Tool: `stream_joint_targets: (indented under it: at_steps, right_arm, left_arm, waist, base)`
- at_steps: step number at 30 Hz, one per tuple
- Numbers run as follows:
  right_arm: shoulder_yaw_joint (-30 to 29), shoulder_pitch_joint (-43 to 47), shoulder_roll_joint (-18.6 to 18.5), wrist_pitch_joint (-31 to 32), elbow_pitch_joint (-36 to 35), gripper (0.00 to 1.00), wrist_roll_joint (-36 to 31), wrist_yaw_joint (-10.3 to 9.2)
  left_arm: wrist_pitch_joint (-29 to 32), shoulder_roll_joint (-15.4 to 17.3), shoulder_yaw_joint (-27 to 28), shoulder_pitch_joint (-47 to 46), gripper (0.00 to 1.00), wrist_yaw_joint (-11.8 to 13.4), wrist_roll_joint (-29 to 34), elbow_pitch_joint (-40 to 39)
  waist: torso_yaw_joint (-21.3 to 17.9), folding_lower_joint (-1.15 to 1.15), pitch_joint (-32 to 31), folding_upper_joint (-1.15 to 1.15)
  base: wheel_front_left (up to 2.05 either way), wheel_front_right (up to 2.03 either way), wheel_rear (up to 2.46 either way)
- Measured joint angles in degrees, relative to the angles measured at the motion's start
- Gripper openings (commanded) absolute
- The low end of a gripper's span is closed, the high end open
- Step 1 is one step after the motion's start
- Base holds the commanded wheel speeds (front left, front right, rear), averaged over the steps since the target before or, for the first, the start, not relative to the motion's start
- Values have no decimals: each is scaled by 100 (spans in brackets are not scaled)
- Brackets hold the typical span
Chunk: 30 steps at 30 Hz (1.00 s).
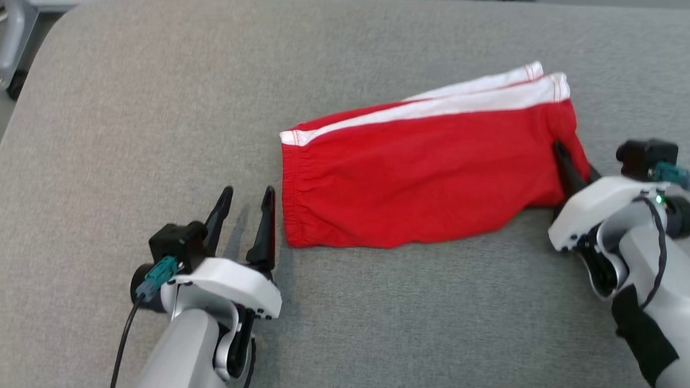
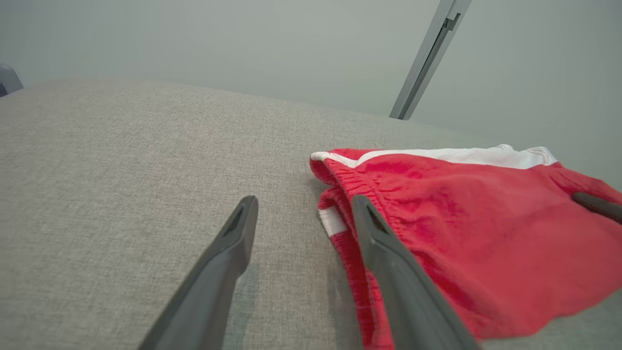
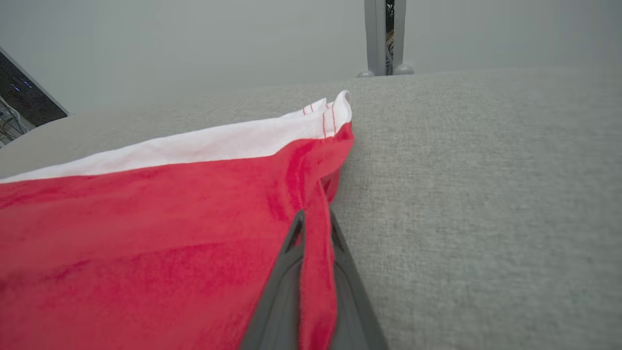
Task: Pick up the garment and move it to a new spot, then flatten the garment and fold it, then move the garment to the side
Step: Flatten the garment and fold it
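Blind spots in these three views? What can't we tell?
- Head view: the red shorts cover part of the right gripper; how deep its bite goes is hidden.
- Right wrist view: the pinched fold hides how many layers are held. The shorts are cut off at the left and bottom edges.
- Left wrist view: one finger of the left gripper overlaps the waistband; touching or apart, cannot tell.

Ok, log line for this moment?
red shorts: folded, flat on grey fabric surface | left pincer: open, beside waistband end | right pincer: shut on shorts' edge
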Motion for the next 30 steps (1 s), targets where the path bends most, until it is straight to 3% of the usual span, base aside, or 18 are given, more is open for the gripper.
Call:
stream_joint_targets:
  at_steps: [11,16,18,22,30]
  right_arm:
    - [-163,1067,-102,-87,-343,0,318,0]
    - [-208,1126,-267,-97,-787,0,19,-1]
    - [-174,1027,-165,-99,-1258,0,-185,-1]
    - [278,876,175,-101,-1829,0,-383,-1]
    - [1548,694,670,-8,-2012,0,-205,-1]
  left_arm:
    - [0,2,491,760,100,-145,193,12]
    - [0,-2,515,907,100,-175,183,-77]
    - [0,0,491,939,100,-193,187,-82]
    - [0,1,392,940,100,-194,179,-66]
    - [0,1,198,962,100,-169,116,-36]
  waist:
    - [-432,0,-658,0]
    - [-531,0,-687,0]
    - [-495,0,-675,0]
    - [-391,0,-696,0]
    - [-70,0,-785,0]
  base:
    - [0,0,0]
    - [0,0,0]
    - [0,0,0]
    - [0,0,0]
    - [0,0,0]
